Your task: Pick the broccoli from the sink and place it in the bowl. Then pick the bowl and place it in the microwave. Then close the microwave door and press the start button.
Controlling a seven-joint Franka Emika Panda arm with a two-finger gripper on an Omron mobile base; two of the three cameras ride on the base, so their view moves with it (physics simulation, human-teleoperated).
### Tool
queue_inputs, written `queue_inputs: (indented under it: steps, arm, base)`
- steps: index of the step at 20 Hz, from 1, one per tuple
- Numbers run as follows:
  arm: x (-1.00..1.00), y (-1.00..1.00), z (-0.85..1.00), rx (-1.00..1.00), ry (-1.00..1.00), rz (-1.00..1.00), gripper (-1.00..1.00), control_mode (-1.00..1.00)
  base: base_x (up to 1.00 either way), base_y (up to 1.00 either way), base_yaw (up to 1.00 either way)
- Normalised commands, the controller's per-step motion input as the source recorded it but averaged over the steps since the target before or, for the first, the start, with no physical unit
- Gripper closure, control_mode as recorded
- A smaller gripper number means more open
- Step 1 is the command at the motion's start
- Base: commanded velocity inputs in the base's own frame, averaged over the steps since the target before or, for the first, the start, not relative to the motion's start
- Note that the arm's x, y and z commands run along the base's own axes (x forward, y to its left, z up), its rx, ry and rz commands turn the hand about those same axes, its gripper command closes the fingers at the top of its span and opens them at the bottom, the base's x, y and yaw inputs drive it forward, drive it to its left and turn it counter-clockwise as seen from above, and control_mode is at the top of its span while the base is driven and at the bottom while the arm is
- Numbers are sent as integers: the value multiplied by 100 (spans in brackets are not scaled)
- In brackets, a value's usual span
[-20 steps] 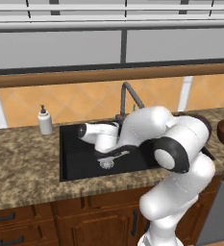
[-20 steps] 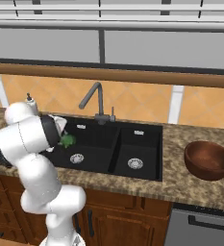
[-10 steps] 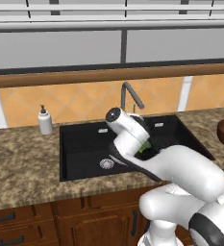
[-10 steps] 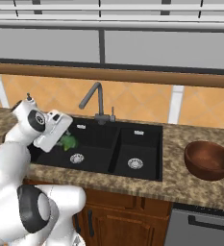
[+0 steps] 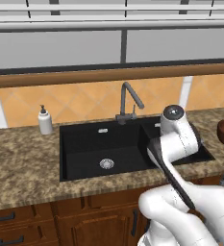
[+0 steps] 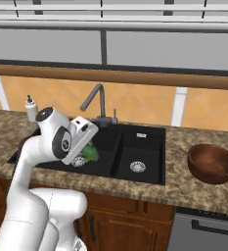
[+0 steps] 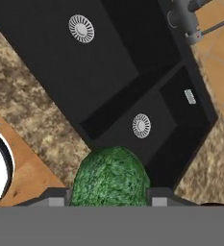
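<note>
Arm swung right | broccoli (image 7: 111,176) clamped between gripper (image 7: 108,198) fingers | above sink (image 6: 116,153)

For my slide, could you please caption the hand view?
Broccoli held in the tool, lifted above the black double-basin sink.

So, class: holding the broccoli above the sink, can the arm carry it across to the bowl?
Probably yes: the broccoli is lifted, and only bare counter lies between the sink and the bowl.
</note>
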Motion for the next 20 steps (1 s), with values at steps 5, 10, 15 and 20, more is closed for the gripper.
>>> queue_inputs:
  steps: [5, 10, 15, 20]
  arm:
    - [0, -100, 33, 5, 1, 4, 100, -100]
    - [6, -100, 44, 1, 0, 2, 100, -100]
    - [39, -100, 39, 0, 3, 0, 100, -100]
    - [51, -100, 34, 0, 2, 0, 100, -100]
  base:
    - [0, 0, 0]
    - [0, 0, 0]
    - [0, 0, 0]
    - [0, 0, 0]
